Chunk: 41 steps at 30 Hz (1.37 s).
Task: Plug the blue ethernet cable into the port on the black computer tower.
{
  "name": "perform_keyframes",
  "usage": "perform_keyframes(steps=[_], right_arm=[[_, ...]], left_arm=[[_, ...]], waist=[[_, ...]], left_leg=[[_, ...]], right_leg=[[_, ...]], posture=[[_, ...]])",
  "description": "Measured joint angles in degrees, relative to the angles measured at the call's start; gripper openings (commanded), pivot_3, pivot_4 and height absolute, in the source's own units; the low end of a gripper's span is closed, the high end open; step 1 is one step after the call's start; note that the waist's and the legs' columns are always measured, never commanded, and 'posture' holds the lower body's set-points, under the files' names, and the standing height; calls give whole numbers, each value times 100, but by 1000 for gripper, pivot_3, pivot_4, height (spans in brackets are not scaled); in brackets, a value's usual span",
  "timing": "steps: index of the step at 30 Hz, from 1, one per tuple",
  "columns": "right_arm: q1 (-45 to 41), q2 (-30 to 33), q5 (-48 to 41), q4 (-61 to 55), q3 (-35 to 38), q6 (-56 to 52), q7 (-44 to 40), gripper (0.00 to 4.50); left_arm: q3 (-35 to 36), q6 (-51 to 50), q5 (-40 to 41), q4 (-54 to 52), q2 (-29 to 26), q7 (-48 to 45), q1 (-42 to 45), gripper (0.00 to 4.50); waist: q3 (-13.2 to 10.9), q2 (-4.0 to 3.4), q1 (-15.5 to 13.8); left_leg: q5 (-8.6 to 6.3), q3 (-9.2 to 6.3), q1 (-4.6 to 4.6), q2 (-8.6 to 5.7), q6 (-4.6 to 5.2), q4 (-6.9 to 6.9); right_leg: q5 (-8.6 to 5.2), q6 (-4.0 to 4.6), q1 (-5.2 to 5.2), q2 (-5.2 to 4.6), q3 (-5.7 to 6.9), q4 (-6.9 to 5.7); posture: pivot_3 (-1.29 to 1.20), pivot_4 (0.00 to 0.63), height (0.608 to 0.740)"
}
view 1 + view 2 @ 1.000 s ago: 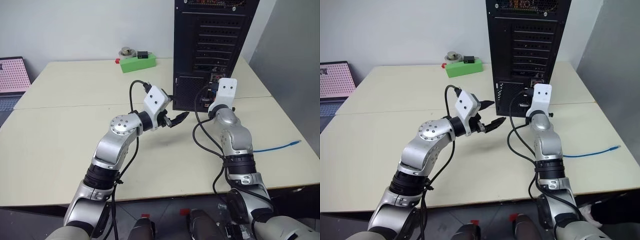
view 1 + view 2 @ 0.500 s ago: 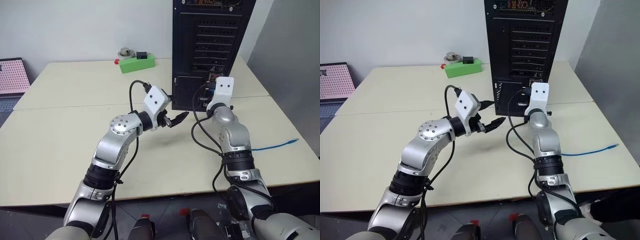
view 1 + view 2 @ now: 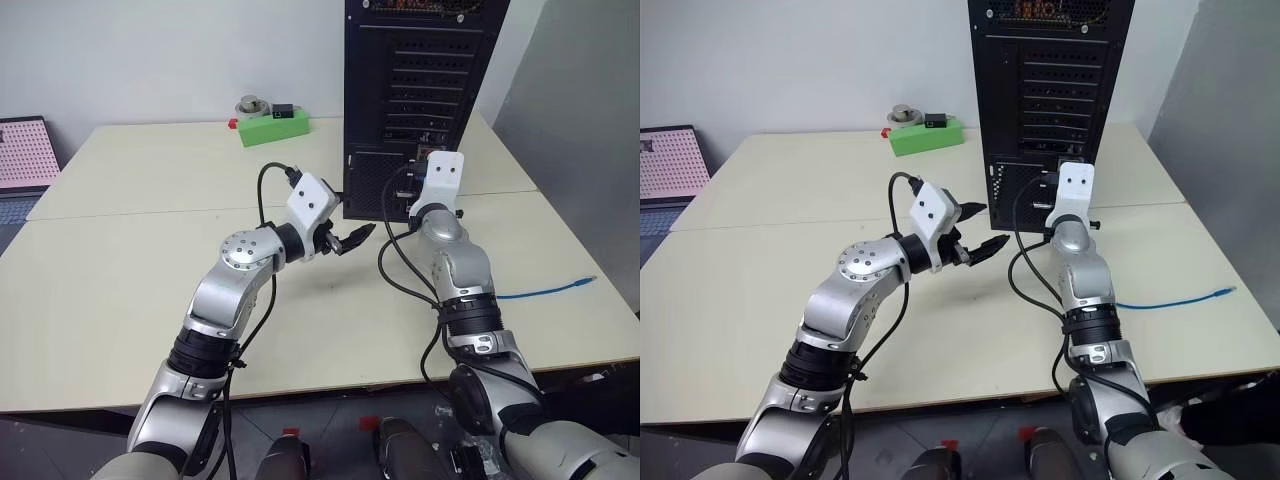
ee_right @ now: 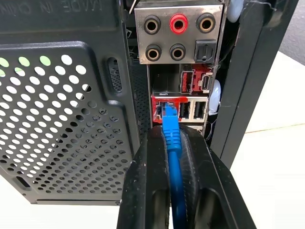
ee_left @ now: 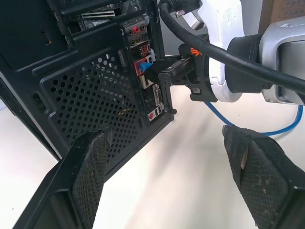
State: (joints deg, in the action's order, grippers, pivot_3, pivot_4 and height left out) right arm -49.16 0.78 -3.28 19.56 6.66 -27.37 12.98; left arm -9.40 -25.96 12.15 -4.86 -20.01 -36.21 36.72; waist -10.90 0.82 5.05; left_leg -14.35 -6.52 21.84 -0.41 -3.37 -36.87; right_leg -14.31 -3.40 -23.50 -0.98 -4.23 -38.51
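The right gripper (image 4: 174, 157) was pinched narrow around the blue ethernet cable (image 4: 172, 143), holding it just behind the plug, with the cord running back between the two fingers. It had the plug up against the back panel of the black computer tower (image 3: 425, 60), which stood upright at about twelve o'clock on the table (image 3: 130, 280). In the right wrist view the plug's tip sat at the mouth of the port (image 4: 164, 110) in the red-framed block, under the row of round audio sockets (image 4: 177, 23); I couldn't tell whether it was only lined up, partly in, or already clicked home.

The rest of the cord trailed off across the tabletop toward three o'clock, its loose end (image 3: 590, 282) lying near the table's edge, well apart from the tower.

The left gripper (image 3: 352, 240) hung spread wide and empty, at about nine o'clock from the other hand, pointing toward the tower's lower corner and touching nothing.

I judged the step in hand to be the insertion itself, close to the finish. The next move seemed to call for a loosening of the fingers and a straight withdrawal without tugging the cord
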Motion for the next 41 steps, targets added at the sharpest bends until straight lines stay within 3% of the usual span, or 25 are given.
perform_keyframes(steps=[4, 9, 16, 21, 26, 32, 41], right_arm=[[-2, 0, -52, 6, 34, 1, -66, 25], [24, 42, -203, -44, 138, 2, -206, 1288], [407, 104, -241, -661, 122, -144, -292, 2613], [1142, 145, -253, -1981, 14, -769, -424, 3491], [2100, 401, -526, -3893, -169, -1676, -869, 4484], [2622, 1481, -1218, -4977, 149, -1892, -2071, 4495], [3052, 2668, -1879, -5025, 964, -1673, -3345, 4495]], left_arm=[[0, 0, 0, 0, -2, 34, 0, 3918], [0, 8, -1, 5, -7, 45, 0, 3918], [15, 23, -41, 103, -67, 45, 4, 3918], [163, 35, -90, 129, -200, 62, 9, 3918], [390, -145, -82, 118, -458, 69, -31, 3918], [479, -148, -112, 80, -888, -65, -299, 3918], [839, -82, 229, 135, -1073, -488, -292, 3918]], waist=[[0, 0, 1], [0, 0, -3], [-1, 0, -16], [0, -1, -44], [0, -1, -72], [-1, 1, -128], [-2, 3, -173]], left_leg=[[1, 0, 0, 0, 2, 0], [2, 0, 3, 0, 3, 5], [2, 1, 23, 1, 0, 81], [6, -2, 96, 2, -7, 85], [6, -6, 106, 1, -11, 89], [7, -4, 101, -1, -13, 82], [8, -1, 95, 1, -12, 80]], right_leg=[[1, -1, 0, 0, 0, 0], [1, -1, -1, 0, 1, 4], [11, 13, -15, -7, 2, 77], [19, 28, -83, -10, 7, 75], [15, 28, -88, -13, 14, 81], [-3, -1, -74, -14, 17, 92], [-2, -1, -68, -13, 16, 91]], posture=[[0, 150, 740], [0, 150, 740], [0, 150, 740], [0, 150, 740], [0, 150, 740], [0, 150, 740], [0, 150, 740]])
